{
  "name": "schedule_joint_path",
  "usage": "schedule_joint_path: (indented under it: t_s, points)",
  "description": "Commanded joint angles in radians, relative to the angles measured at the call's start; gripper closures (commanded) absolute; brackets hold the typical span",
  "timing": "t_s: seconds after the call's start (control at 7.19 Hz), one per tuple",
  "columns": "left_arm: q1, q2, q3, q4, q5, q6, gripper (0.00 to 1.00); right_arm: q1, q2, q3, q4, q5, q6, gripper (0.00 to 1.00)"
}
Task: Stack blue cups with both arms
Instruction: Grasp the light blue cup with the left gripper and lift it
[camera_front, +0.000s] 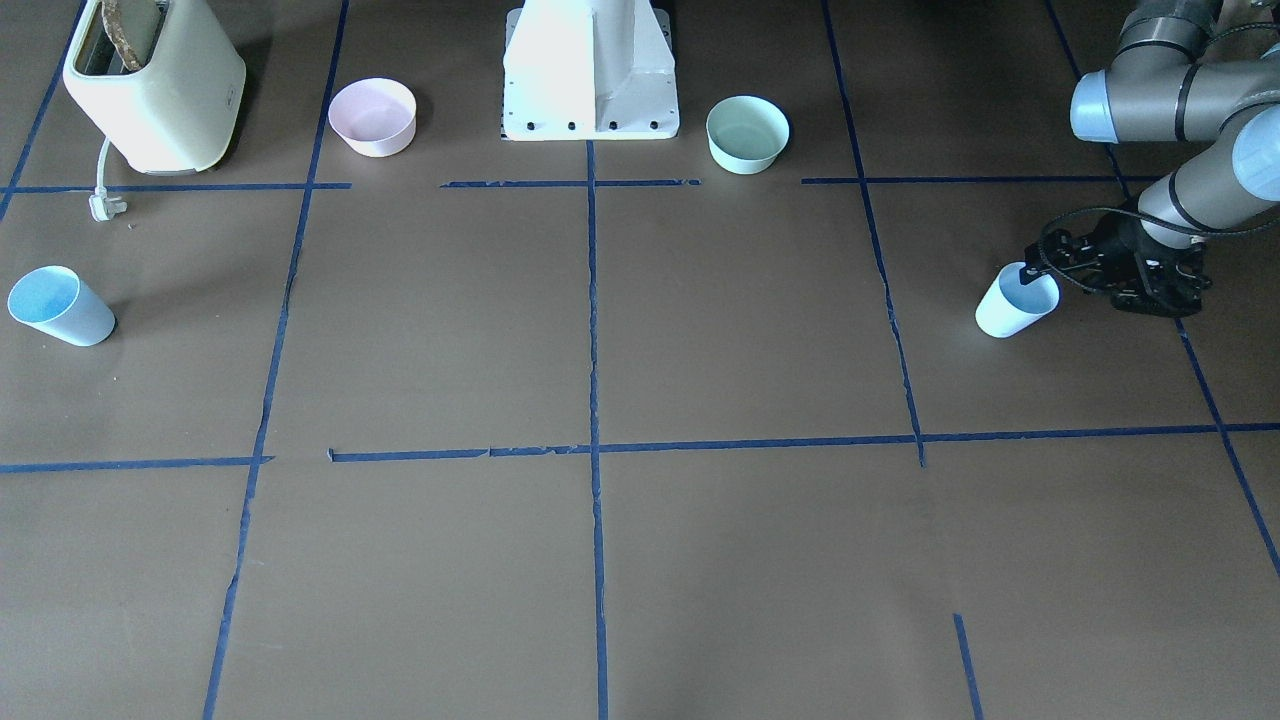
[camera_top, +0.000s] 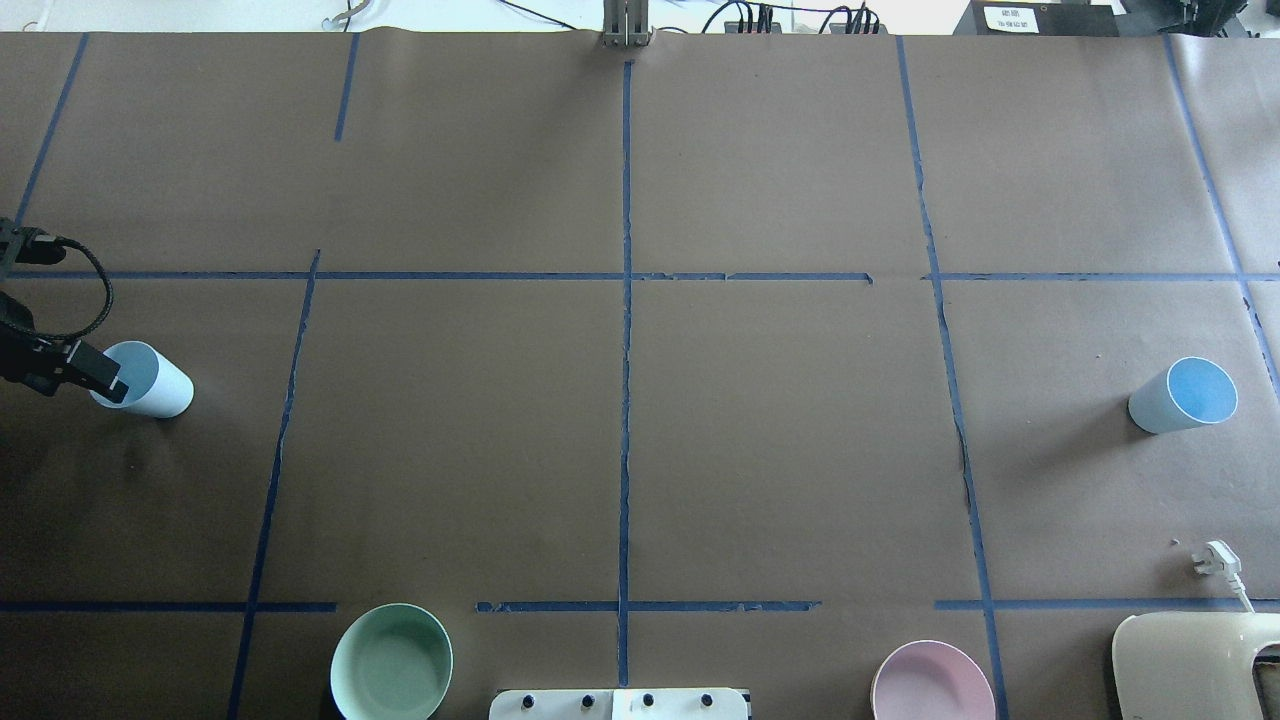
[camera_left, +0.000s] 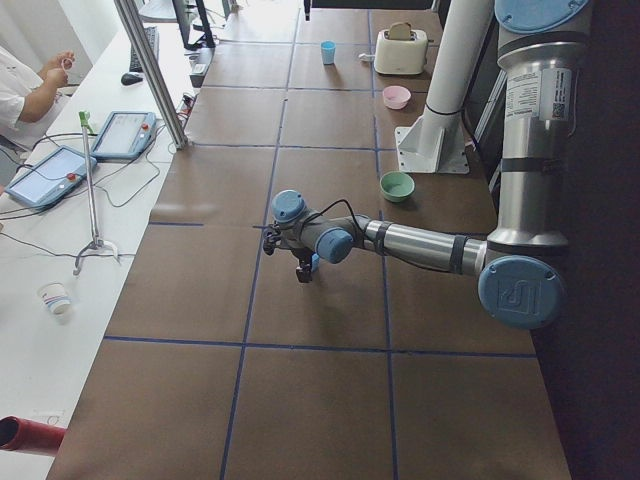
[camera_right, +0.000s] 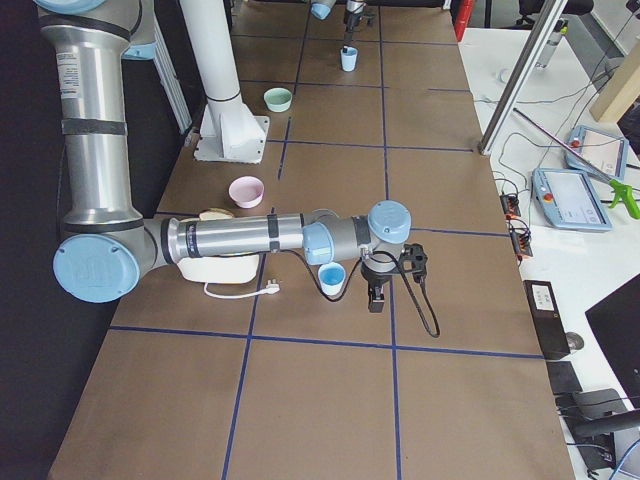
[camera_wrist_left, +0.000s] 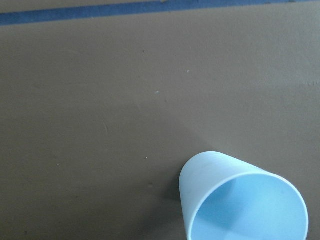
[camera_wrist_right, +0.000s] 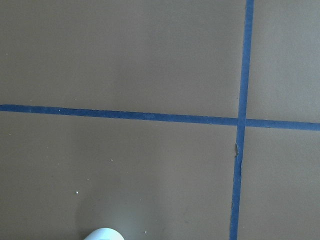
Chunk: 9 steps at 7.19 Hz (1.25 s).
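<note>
Near opposite ends of the table (camera_top: 620, 450), the left gripper (camera_top: 105, 378) is set at one blue cup's (camera_top: 165, 392) rim. The right gripper (camera_right: 376, 292) is held beside the other blue cup (camera_right: 332, 277). Both claws are open.

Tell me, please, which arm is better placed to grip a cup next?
Left, probably: the left arm has its jaws at the rim of its blue cup, one tip inside; the right arm holds its jaws beside the other cup.
</note>
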Motion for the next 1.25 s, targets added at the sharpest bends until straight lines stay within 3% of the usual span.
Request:
schedule_joint_path:
  t_s: [0.0, 0.28, 0.7, 0.97, 1.11]
  points:
    - [0.008, -0.016, 0.008, -0.001, 0.007, -0.024, 0.97, 0.000, 0.000, 0.004, 0.000, 0.000, 0.001, 0.01]
    - [0.037, -0.190, -0.018, 0.007, -0.001, -0.317, 1.00, -0.014, 0.002, 0.009, 0.002, -0.002, -0.004, 0.01]
    - [0.276, -0.509, -0.029, 0.027, 0.023, -0.785, 1.00, -0.015, 0.002, 0.007, 0.000, 0.000, 0.001, 0.01]
    - [0.408, -0.712, 0.026, 0.121, 0.198, -0.860, 1.00, -0.015, 0.002, 0.007, 0.000, 0.002, 0.001, 0.01]
    - [0.430, -0.784, 0.112, 0.146, 0.250, -0.857, 1.00, -0.015, 0.000, 0.006, 0.000, 0.024, 0.001, 0.01]
